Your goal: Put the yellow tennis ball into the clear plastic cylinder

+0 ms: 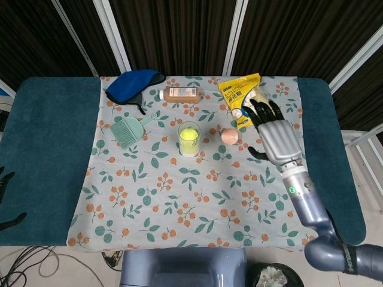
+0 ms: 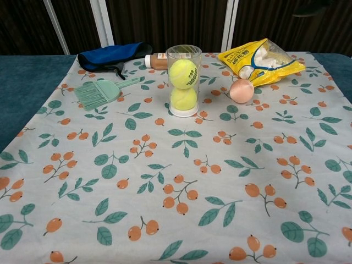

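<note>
The right hand (image 1: 277, 136) hangs over the right side of the surface (image 1: 149, 197) with its fingers (image 1: 261, 109) spread and nothing in its palm, released, partly over the lower corner of the yellow snack bag (image 1: 246, 99). It is well apart from the clear plastic cylinder (image 2: 183, 80); the chest view shows only a dark fingertip at the top right edge. Of the left hand only dark fingertips (image 1: 5, 179) show at the far left edge of the head view, too little to tell whether it is open or closed.

The cylinder stands upright near the middle of the leaf-and-berry cloth (image 2: 176, 181). Inside it sit two yellow tennis balls, the upper ball (image 2: 183, 73) resting on the lower ball (image 2: 183, 99), the upper one just below the rim. No tennis ball lies loose on the cloth in either view.

Just right of the cylinder is a small peach-coloured ball (image 2: 241, 91), touching or nearly touching the snack bag's corner. Behind the cylinder lies a brown bottle (image 2: 155, 60) on its side, with a blue eye mask (image 2: 113, 56) to its left and a green brush (image 2: 99, 92) nearer the front.

Judging by this, the placing step looks finished and the arm appears to be in the retreat phase. The next move likely calls only for the hand to clear away without brushing the snack bag or the cylinder.
</note>
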Robot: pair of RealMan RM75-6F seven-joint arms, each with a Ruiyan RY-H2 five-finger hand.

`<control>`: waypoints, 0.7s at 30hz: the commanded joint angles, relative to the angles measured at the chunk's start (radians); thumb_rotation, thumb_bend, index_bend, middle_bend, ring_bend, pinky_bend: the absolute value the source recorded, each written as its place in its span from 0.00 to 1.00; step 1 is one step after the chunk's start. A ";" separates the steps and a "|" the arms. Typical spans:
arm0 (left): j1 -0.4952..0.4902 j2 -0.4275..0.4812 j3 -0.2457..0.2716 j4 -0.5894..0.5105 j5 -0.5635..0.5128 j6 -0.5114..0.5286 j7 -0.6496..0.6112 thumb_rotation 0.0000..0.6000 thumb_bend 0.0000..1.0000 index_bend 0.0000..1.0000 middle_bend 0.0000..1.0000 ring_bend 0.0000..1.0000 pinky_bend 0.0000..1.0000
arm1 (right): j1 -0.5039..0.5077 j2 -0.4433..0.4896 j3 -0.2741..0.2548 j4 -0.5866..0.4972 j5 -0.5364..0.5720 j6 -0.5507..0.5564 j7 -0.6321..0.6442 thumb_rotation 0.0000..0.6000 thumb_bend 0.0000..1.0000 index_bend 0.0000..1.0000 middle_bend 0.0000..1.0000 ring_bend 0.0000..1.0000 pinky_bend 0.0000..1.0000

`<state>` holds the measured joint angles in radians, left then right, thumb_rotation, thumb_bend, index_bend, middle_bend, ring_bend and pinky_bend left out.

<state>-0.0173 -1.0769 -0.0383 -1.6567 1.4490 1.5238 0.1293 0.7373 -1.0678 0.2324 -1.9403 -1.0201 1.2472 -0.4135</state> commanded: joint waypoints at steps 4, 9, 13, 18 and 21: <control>0.004 0.001 -0.003 0.003 0.000 0.010 -0.009 1.00 0.00 0.14 0.00 0.00 0.08 | -0.378 -0.020 -0.280 0.086 -0.415 0.348 0.176 1.00 0.31 0.11 0.03 0.07 0.01; 0.005 0.004 -0.007 0.005 -0.003 0.014 -0.018 1.00 0.00 0.14 0.00 0.00 0.08 | -0.488 -0.064 -0.345 0.186 -0.490 0.426 0.181 1.00 0.31 0.11 0.03 0.07 0.01; 0.007 0.005 -0.007 0.009 0.003 0.021 -0.025 1.00 0.00 0.13 0.00 0.00 0.08 | -0.559 -0.093 -0.377 0.245 -0.526 0.461 0.183 1.00 0.31 0.11 0.03 0.07 0.01; 0.008 0.003 -0.005 0.013 0.011 0.024 -0.026 1.00 0.00 0.13 0.00 0.00 0.08 | -0.598 -0.110 -0.377 0.288 -0.533 0.456 0.194 1.00 0.31 0.11 0.03 0.07 0.01; 0.007 0.001 -0.005 0.014 0.011 0.022 -0.021 1.00 0.00 0.13 0.00 0.00 0.08 | -0.610 -0.114 -0.365 0.294 -0.532 0.451 0.207 1.00 0.31 0.11 0.03 0.07 0.01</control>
<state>-0.0104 -1.0752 -0.0433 -1.6430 1.4599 1.5460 0.1078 0.1314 -1.1795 -0.1368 -1.6483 -1.5518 1.7000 -0.2112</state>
